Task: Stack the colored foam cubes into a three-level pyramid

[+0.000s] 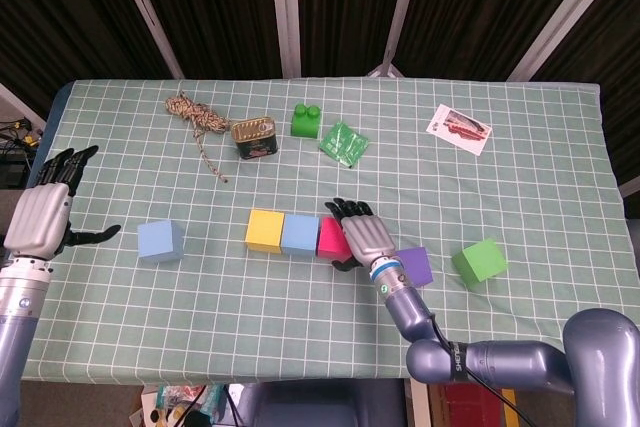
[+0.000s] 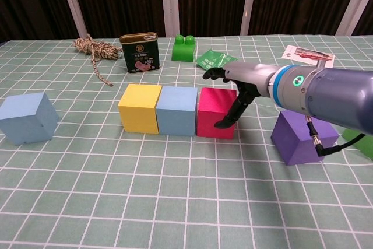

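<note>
Three cubes stand in a touching row: yellow [image 1: 265, 230] [image 2: 140, 108], light blue [image 1: 299, 235] [image 2: 177, 110] and pink [image 1: 329, 236] [image 2: 213, 113]. My right hand [image 1: 362, 232] [image 2: 236, 83] reaches over the pink cube's right side, its fingers spread across the top and its thumb in front of the near face; it grips nothing. A purple cube [image 1: 416, 266] [image 2: 303, 137] lies just right of that hand and a green cube [image 1: 478, 260] further right. Another blue cube [image 1: 160, 240] [image 2: 26, 118] sits alone to the left. My left hand [image 1: 45, 215] hovers open at the table's left edge.
Along the back lie a coil of rope [image 1: 192, 113] [image 2: 90, 46], a tin can [image 1: 254, 137] [image 2: 139, 52], a green toy brick [image 1: 306, 120] [image 2: 185, 48], a green packet [image 1: 343, 142] and a printed card [image 1: 459, 127] [image 2: 308, 54].
</note>
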{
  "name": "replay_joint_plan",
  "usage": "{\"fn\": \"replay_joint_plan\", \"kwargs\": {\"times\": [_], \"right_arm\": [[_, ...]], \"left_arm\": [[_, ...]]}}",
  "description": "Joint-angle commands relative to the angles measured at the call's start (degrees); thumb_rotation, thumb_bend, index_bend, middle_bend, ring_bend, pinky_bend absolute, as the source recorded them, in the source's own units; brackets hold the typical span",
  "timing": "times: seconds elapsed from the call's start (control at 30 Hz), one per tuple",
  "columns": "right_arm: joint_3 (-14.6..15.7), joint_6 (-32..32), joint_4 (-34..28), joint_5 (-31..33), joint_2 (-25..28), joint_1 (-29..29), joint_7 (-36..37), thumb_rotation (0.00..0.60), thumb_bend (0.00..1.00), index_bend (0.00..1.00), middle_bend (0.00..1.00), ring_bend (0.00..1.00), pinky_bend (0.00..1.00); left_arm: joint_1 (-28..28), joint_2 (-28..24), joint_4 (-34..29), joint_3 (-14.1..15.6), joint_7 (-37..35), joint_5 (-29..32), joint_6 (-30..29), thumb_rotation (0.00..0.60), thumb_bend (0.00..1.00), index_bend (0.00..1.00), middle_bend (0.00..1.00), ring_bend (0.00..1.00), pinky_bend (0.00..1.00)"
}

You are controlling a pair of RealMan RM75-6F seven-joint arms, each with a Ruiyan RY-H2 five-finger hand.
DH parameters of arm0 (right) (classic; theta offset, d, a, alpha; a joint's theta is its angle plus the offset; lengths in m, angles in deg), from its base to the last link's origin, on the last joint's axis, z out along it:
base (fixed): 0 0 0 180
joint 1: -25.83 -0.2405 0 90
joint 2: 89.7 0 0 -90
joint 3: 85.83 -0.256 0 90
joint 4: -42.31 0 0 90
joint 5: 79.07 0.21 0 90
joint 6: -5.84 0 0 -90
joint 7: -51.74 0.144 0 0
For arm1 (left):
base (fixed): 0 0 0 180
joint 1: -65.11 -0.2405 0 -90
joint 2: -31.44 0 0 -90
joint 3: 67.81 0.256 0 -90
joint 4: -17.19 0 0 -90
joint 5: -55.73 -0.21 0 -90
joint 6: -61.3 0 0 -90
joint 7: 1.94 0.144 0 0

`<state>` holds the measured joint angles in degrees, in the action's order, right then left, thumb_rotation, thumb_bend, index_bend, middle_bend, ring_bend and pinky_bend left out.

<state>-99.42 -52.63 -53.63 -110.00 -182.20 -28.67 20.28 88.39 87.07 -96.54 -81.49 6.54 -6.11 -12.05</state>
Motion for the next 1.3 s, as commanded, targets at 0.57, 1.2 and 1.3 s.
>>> {"fn": "replay_joint_plan", "kwargs": {"times": [0.57, 1.2, 1.3], "right_arm": [[0.45, -1.44, -2.19, 1.58, 0.19, -0.56, -1.37, 0.6, 0.25, 0.0, 0.08, 0.03, 0.0], [0.52, -1.81, -1.73, 1.38, -0.55, -0.64, -1.1, 0.6, 0.25, 0.0, 0.18, 0.04, 0.0], [0.55, -1.83, -1.7, 1.31, -0.63, -0.62, -1.07, 0.6, 0.25, 0.0, 0.19, 0.05, 0.0]], "left_arm": [[-0.22, -0.38, -0.37, -0.01, -0.59, -0.59, 0.02, 0.6, 0.13, 0.0, 0.08, 0.0, 0.05], [-0.14, -0.16, -0.13, -0.02, -0.58, -0.55, 0.15, 0.6, 0.13, 0.0, 0.08, 0.0, 0.05], [-0.13, -0.14, -0.14, 0.0, -0.55, -0.62, 0.17, 0.6, 0.13, 0.0, 0.08, 0.0, 0.05]]}}
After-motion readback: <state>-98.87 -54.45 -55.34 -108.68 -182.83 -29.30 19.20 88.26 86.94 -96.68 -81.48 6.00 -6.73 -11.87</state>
